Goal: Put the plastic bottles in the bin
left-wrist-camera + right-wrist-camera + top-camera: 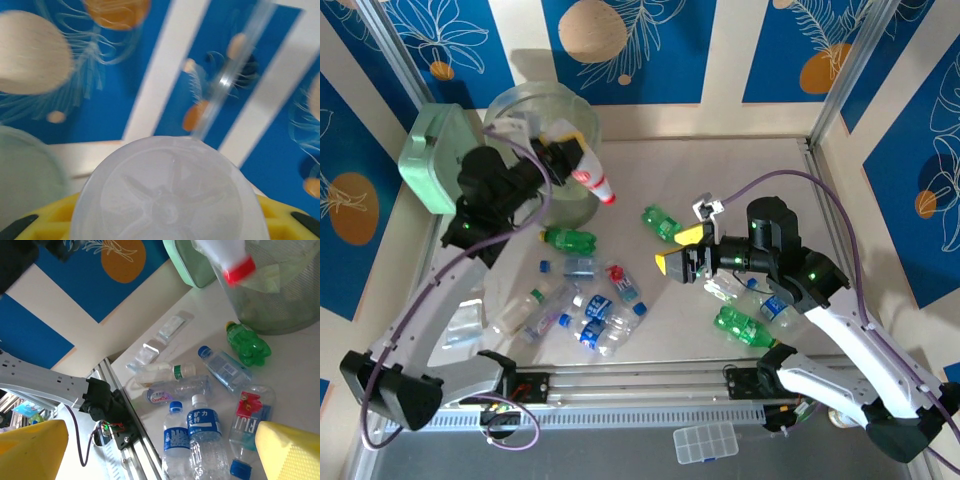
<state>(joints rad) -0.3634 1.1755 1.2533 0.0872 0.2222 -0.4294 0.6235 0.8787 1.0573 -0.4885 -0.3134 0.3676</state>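
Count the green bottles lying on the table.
3. A green bottle by the bin, another mid-table, a third beside the right arm. More may hide beneath that arm.

Walls [650,50] all round are bright blue panels with cream stripes, orange and beige blobs and white leafy doodles, metal posts [844,75] at the back corners, pale beige table [660,160] evenly lit.

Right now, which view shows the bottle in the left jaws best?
Top external: the whole bottle, red cap down, by the bin. Left wrist shows its base; right wrist its capped neck.
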